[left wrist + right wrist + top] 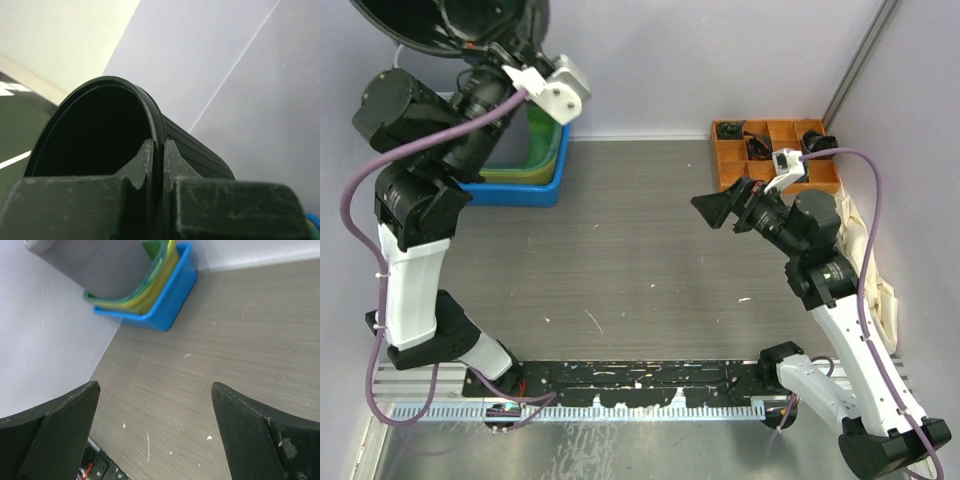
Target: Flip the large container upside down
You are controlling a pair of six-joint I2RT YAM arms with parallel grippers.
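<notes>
The large container is a black round tub, lifted high at the top left, its dark opening facing the camera. In the left wrist view the large container fills the lower left and middle of the frame, ribbed outside, rim tilted. My left gripper is shut on its rim, one finger inside and one outside. The left gripper in the top view is at the very top edge of the frame. My right gripper hovers open over the table right of centre, holding nothing; its right gripper fingers frame bare table.
A blue bin holding green and yellow tubs sits at the back left under the left arm; blue bin also shows from the right wrist. An orange parts tray stands at the back right. Walls enclose back and right sides.
</notes>
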